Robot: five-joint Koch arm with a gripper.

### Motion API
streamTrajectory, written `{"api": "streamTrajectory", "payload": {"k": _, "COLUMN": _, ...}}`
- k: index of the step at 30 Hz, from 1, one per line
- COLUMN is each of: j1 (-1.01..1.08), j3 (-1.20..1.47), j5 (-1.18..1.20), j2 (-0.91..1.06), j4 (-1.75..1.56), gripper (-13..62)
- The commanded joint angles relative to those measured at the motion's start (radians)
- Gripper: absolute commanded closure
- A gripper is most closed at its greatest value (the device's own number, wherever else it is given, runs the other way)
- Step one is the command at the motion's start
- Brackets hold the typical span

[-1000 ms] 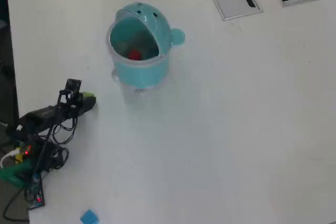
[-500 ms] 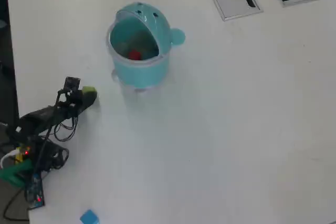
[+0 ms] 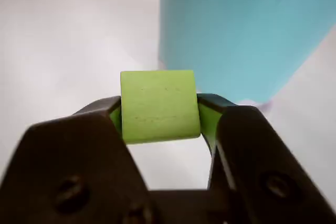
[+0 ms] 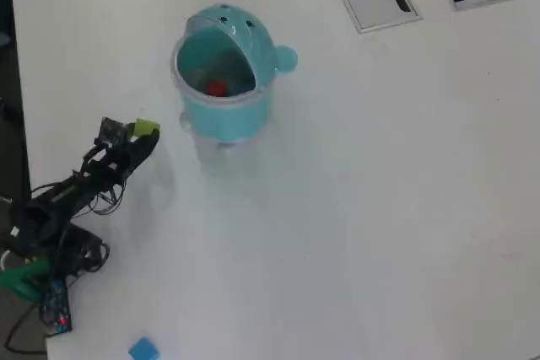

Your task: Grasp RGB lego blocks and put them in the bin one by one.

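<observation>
Open white table (image 4: 380, 208) fills the overhead view's right and centre, and only the teal bin (image 4: 224, 73) at upper left blocks passage.

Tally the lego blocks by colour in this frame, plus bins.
Red block: 1, inside the bin
Yellow-green block: 1, held in the gripper
Blue block: 1, on the table
Teal bin: 1
Total: 4

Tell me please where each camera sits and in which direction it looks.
Wrist view: rides behind the claw, looking forward past its two dark jaws at the yellow-green block and the teal bin.
Overhead view: fixed above the table, looking down; the whole arm shows at left.
Both show the claw, block and bin.
</observation>
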Motion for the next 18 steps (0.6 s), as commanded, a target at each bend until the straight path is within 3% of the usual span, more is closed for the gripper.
{"api": "streamTrajectory", "payload": {"k": 1, "j1": 0.009, "j3": -0.104, "j5": 0.005, "j2": 0.029, "j4": -0.100, "gripper": 48.7}}
{"api": "streamTrajectory", "payload": {"k": 18, "j1": 0.141, "j3": -0.445, "j5": 0.319, "j2": -0.054, "j4": -0.166, "gripper": 48.8}}
